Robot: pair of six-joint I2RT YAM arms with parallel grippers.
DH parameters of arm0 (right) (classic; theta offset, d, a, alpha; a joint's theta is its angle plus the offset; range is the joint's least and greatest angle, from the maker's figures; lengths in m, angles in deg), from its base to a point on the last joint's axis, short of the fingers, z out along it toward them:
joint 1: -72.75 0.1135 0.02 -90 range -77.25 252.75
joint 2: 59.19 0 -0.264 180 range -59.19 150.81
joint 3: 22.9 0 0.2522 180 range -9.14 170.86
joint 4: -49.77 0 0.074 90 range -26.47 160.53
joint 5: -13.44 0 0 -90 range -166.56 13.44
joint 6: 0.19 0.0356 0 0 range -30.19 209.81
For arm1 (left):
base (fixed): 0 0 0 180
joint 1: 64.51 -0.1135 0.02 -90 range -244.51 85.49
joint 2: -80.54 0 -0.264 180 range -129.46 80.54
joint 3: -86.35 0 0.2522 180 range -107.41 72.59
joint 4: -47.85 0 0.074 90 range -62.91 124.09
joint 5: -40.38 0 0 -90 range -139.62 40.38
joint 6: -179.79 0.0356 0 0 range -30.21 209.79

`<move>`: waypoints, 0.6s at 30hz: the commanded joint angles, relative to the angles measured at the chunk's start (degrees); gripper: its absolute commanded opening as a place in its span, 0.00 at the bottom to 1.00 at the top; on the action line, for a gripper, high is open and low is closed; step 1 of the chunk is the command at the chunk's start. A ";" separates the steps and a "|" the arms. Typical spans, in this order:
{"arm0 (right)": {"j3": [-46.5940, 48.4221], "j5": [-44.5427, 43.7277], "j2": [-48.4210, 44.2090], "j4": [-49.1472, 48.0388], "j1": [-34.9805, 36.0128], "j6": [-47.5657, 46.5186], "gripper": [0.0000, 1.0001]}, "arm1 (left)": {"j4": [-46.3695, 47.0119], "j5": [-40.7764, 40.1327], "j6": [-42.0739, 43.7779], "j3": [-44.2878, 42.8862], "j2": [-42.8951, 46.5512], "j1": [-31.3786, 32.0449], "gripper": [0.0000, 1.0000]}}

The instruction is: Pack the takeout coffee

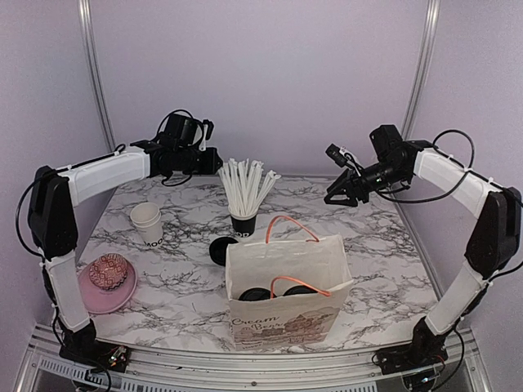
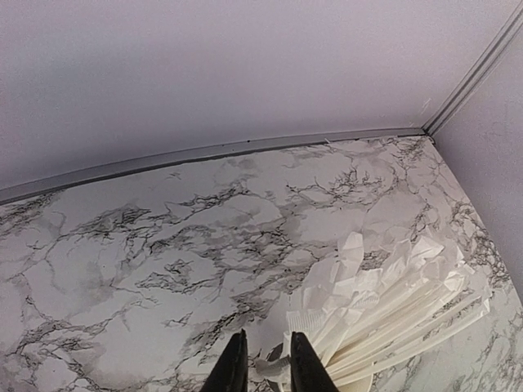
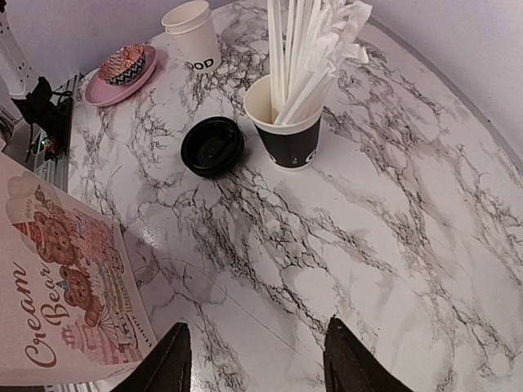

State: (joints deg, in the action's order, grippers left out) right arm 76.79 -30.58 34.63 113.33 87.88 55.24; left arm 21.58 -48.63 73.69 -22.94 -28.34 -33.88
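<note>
Both takeout coffees, small paper cups of which only the round black plastic lids (image 1: 256, 294) (image 1: 299, 290) show, stand side by side at the bottom of the white paper carrier bag with orange cord handles (image 1: 286, 322). Upright and close together, they probably brace each other and keep their lids level. The bag stands open-mouthed at the near middle of the marble-patterned table (image 1: 392, 261), between the two arm bases, a spot either arm can reach. By this layout the coffees are packed, but a straw is still to go in. The left gripper (image 2: 265, 363) hangs high over the far side of the table, above and just beside the black paper cup (image 3: 290, 135) that fans out long white paper-wrapped straws (image 3: 315, 41). Its jaws are narrow, with a slim gap and the wrapped tip of a straw between them. The right gripper (image 3: 257, 359) hovers over bare table on the far right, jaws wide and empty, looking down past the printed side of the bag. A spare round black plastic lid (image 3: 212, 146) lies flat just beside the straw cup. The stack of lidless white paper cups (image 3: 194, 37) and the pink plate (image 1: 98, 306) carrying a red-patterned bowl sit well apart on the left, out of the bag's way, likely as leftover stock.
</note>
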 commanded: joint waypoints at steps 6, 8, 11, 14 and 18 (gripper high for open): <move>0.91 1.45 -0.30 -0.46 -0.02 -0.66 0.53 | 0.89 -2.30 0.65 1.00 3.27 -0.31 0.12; 1.22 1.57 0.06 -0.24 -0.02 -0.70 0.53 | 0.88 -2.97 0.65 1.33 4.35 -0.31 0.12; 1.51 1.72 0.35 -0.14 0.05 -0.78 0.53 | 0.84 -3.51 0.90 1.49 6.28 -0.31 0.09; 1.65 1.83 0.64 -0.06 -0.01 -0.80 0.53 | 0.43 -3.47 1.38 1.12 7.08 -0.31 0.05; 1.95 1.75 0.75 0.12 -0.02 -0.77 0.53 | -0.92 -3.15 1.73 0.22 8.42 -0.27 0.01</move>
State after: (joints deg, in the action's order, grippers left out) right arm 76.84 -29.73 34.65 113.31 87.88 55.20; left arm 21.62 -51.23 74.45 -21.63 -22.88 -33.88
